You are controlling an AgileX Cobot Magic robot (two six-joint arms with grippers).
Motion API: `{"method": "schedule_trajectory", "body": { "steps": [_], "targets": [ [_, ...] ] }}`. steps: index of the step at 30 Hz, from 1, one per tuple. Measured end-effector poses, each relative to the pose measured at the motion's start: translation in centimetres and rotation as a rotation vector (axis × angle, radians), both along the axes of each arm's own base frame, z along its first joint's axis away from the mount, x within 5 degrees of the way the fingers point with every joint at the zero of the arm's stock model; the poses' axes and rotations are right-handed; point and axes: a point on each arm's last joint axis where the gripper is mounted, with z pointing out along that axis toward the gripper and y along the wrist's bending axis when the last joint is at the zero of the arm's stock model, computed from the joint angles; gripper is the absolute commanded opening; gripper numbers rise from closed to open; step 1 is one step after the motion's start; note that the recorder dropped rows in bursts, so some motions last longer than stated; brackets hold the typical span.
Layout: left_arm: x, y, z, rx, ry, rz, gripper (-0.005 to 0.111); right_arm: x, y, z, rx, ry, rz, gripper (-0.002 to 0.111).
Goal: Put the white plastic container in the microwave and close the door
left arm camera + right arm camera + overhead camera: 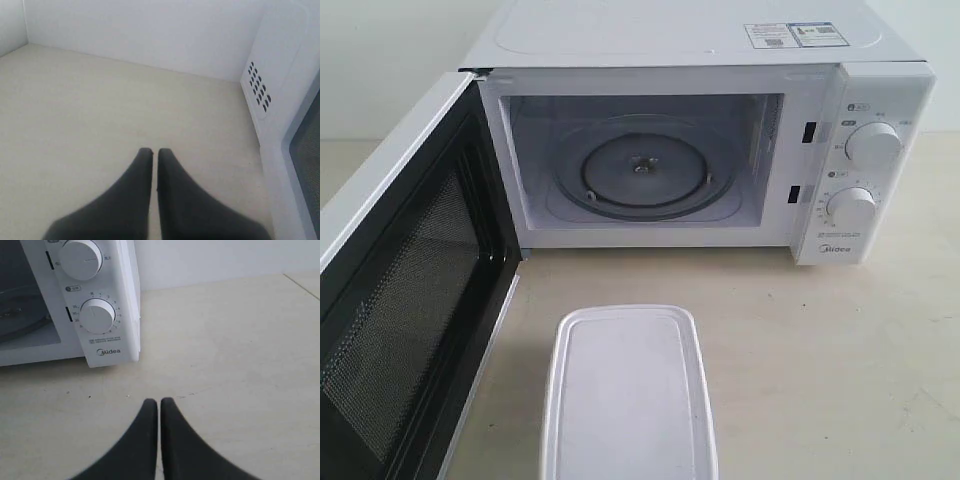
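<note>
white plastic container (628,395): lid on, lying on the surface (820,350) in front of the microwave (720,40), apart from it; near end cut off by the exterior view.
left tool (150,150): fingers pressed together, pointing over the surface, beside the microwave's vented side wall (259,90).
right tool (159,401): fingers pressed together, pointing over the surface, in front of the knob panel (97,315), apart from it.
door (400,300): swung wide open at left; its edge near the container's left side.
glass turntable (642,170): visible in the open cavity.
room: open surface between container and cavity, and to the container's right.
</note>
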Motion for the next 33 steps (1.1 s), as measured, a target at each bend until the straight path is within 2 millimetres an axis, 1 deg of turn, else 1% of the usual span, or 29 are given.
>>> {"method": "schedule_trajectory", "body": {
  "steps": [24, 33],
  "targets": [
    [0.0, 0.0, 0.0, 0.0, 0.0, 0.0, 0.004, 0.0, 0.0, 0.0, 0.0, 0.0, 0.0, 0.0],
    [0.0, 0.0, 0.0, 0.0, 0.0, 0.0, 0.004, 0.03, 0.24, 0.42, 0.077, -0.025, 0.006, 0.0]
  ]
}}
